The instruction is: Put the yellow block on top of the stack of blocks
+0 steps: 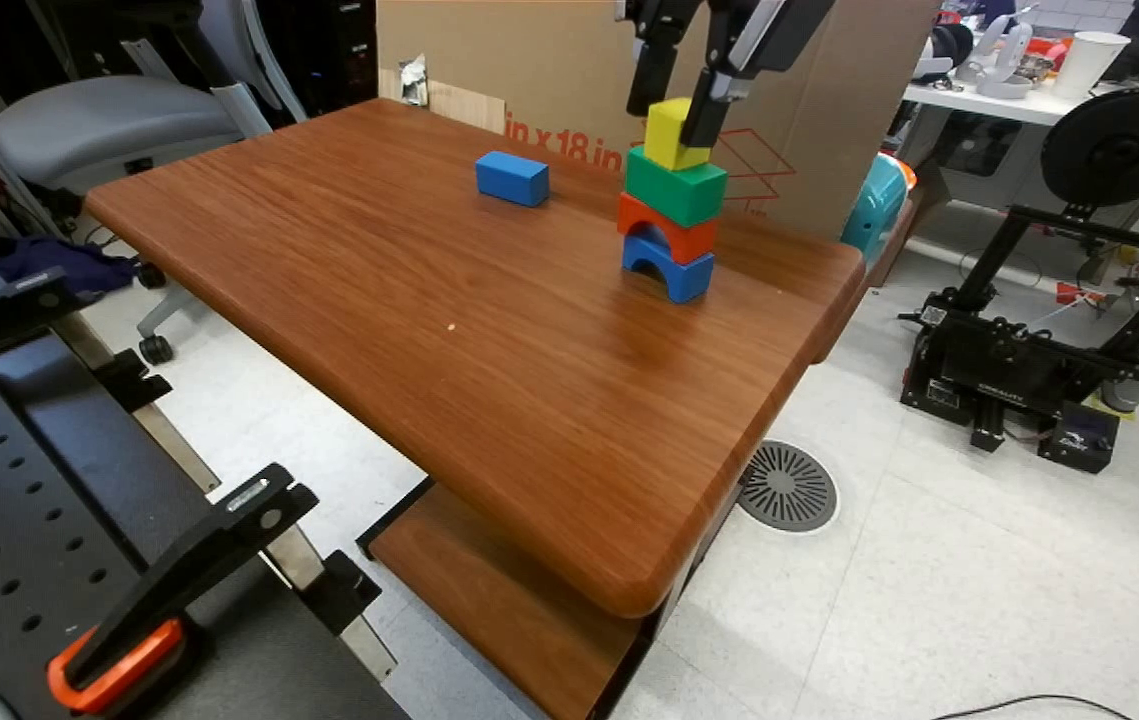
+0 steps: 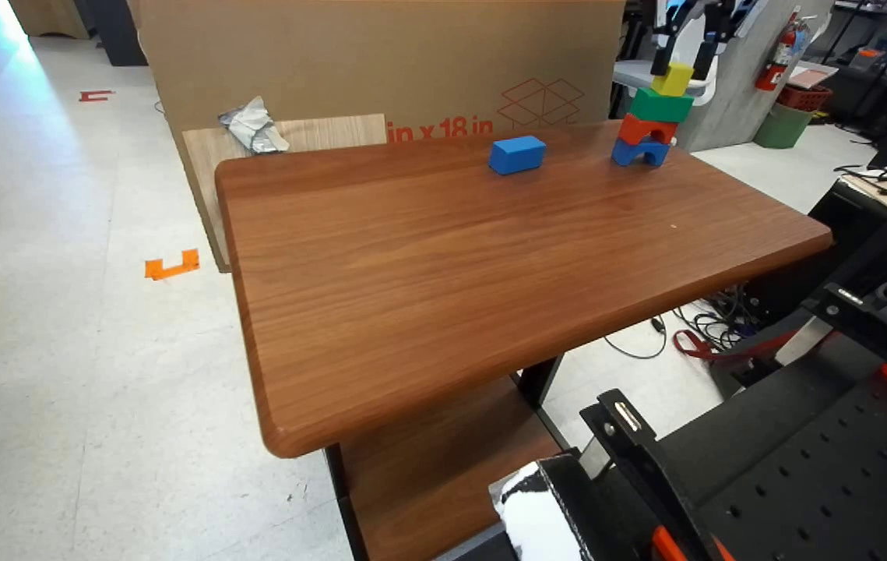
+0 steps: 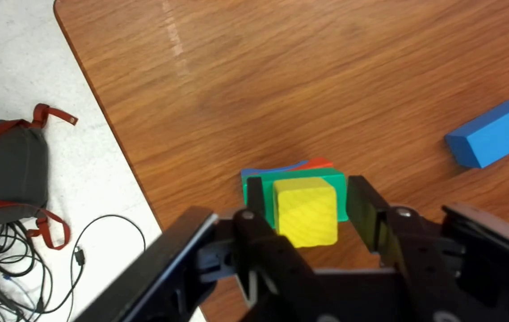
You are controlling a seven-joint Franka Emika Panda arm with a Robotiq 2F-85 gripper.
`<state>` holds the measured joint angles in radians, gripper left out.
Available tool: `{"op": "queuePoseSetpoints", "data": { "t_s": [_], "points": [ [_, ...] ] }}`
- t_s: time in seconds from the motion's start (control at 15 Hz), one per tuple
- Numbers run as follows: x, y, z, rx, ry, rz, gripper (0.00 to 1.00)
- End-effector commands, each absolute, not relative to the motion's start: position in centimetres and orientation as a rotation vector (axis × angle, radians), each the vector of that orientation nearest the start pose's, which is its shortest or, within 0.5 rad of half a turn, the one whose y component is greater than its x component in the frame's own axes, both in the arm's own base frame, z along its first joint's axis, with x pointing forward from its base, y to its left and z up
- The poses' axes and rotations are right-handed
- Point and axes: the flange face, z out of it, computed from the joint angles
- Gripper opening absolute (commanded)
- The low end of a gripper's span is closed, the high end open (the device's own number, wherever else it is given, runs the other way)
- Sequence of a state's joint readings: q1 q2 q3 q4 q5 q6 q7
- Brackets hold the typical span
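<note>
The yellow block (image 1: 673,140) sits upright on the green block (image 1: 674,188) at the top of the stack; it also shows in an exterior view (image 2: 674,79). Below the green block are a red arch block (image 1: 664,228) and a blue arch block (image 1: 669,268) on the table. In the wrist view, the yellow block (image 3: 307,214) covers part of the green block (image 3: 263,183). My gripper (image 3: 309,201) is open, one finger on each side of the yellow block, with visible gaps on both sides. In both exterior views its fingertips are around the block's upper part.
A lone blue block (image 1: 512,178) lies on the brown table (image 1: 489,330) beside the stack. A large cardboard box (image 2: 381,62) stands along the table's far side. The stack stands near a table edge. A dark bag (image 3: 8,165) and cables lie on the floor.
</note>
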<state>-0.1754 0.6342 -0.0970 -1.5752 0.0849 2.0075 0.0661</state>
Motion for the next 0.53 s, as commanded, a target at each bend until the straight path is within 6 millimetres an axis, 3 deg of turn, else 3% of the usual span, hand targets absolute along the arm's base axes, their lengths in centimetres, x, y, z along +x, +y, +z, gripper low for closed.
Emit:
{"op": "queuePoseSetpoints", "data": {
  "t_s": [0.0, 0.13, 0.47],
  "points": [
    [66.1, -16.9, 25.7, -3.016, 0.587, 0.343, 0.84],
    [65.8, -16.6, 26.1, -3.006, 0.571, 0.348, 0.98],
    [63.5, -14.7, 30.3, -3.014, 0.572, 0.228, 1.00]
  ]
}}
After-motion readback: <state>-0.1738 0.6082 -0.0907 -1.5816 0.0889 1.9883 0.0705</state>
